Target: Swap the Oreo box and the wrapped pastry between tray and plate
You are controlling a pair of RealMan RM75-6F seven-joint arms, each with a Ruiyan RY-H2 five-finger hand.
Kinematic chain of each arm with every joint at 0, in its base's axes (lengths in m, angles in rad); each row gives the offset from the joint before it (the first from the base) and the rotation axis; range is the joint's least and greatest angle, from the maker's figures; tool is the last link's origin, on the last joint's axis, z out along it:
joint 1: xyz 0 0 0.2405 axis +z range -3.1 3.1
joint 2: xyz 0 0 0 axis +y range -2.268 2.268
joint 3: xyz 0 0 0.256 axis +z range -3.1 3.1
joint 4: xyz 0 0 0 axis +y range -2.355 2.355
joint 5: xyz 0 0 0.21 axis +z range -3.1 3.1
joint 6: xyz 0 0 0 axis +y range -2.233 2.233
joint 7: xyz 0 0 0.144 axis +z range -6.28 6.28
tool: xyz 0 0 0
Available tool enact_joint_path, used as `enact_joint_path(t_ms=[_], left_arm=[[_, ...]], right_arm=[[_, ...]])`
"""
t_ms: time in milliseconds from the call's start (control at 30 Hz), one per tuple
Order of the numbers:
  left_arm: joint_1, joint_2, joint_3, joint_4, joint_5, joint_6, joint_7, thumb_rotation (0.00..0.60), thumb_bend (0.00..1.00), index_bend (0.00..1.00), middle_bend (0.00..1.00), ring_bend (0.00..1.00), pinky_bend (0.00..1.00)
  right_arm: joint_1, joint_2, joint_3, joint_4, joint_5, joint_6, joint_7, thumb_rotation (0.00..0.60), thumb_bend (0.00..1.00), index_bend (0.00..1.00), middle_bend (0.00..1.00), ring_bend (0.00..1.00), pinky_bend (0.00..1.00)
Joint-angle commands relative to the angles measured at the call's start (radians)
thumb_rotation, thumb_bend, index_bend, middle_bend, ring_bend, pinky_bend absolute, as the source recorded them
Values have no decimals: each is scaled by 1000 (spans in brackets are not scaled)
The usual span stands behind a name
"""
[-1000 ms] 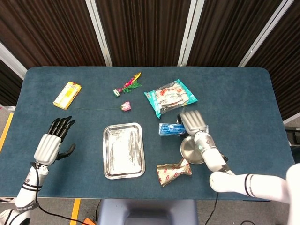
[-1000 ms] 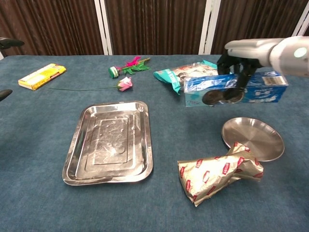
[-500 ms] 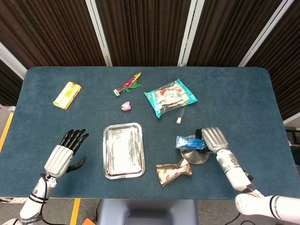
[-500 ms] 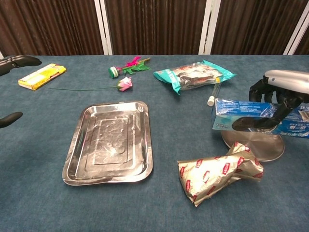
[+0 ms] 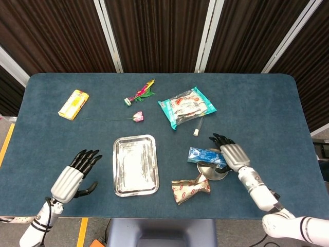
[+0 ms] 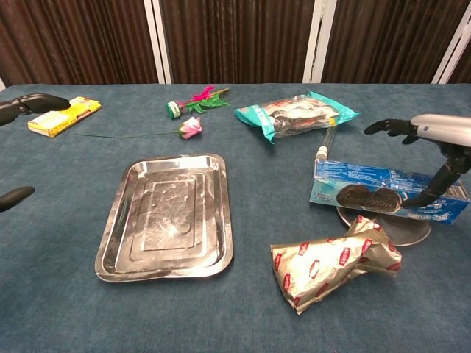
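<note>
The blue Oreo box [image 5: 205,155] [image 6: 386,193] lies across the small round steel plate [image 5: 213,172] [image 6: 383,232]. My right hand [image 5: 232,154] [image 6: 434,143] is at the box's right end. Its fingers are spread and lifted above the box, and only the thumb still rests against the box's front. The gold and red wrapped pastry [image 5: 190,189] [image 6: 335,261] lies on the table just in front of the plate, touching its rim. The rectangular steel tray [image 5: 135,164] [image 6: 169,217] holds nothing. My left hand [image 5: 72,177] [image 6: 29,105] hovers open to the left of the tray.
A teal snack bag [image 5: 186,106] and a white-capped tube [image 5: 198,127] lie behind the plate. A pink rose on a long stem [image 5: 138,117], a green and pink sprig [image 5: 140,92] and a yellow packet [image 5: 73,104] lie at the back left.
My right hand carried the Oreo box to the right, lowered it onto the plate, and lifted its fingers off it. My left hand drifted toward the tray.
</note>
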Motion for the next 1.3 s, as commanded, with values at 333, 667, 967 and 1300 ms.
enact_joint_path(t_ms=[333, 667, 967, 1300], left_arm=[[-71, -46, 46, -181, 63, -183, 113, 600, 378, 0, 0, 0, 30], [-166, -355, -59, -170, -23, -365, 234, 600, 379, 0, 0, 0, 44], [-258, -595, -169, 13, -189, -497, 288, 600, 360, 0, 0, 0, 45], [-355, -754, -239, 231, -268, -564, 257, 600, 357, 0, 0, 0, 51]], right_arm=[[-532, 218, -171, 0, -485, 782, 204, 600, 183, 0, 0, 0, 84], [-595, 252, -151, 115, -509, 839, 455, 600, 182, 0, 0, 0, 32], [-604, 288, -121, 133, -497, 793, 566, 600, 182, 0, 0, 0, 24], [-608, 304, -96, 141, -500, 747, 616, 600, 182, 0, 0, 0, 23]])
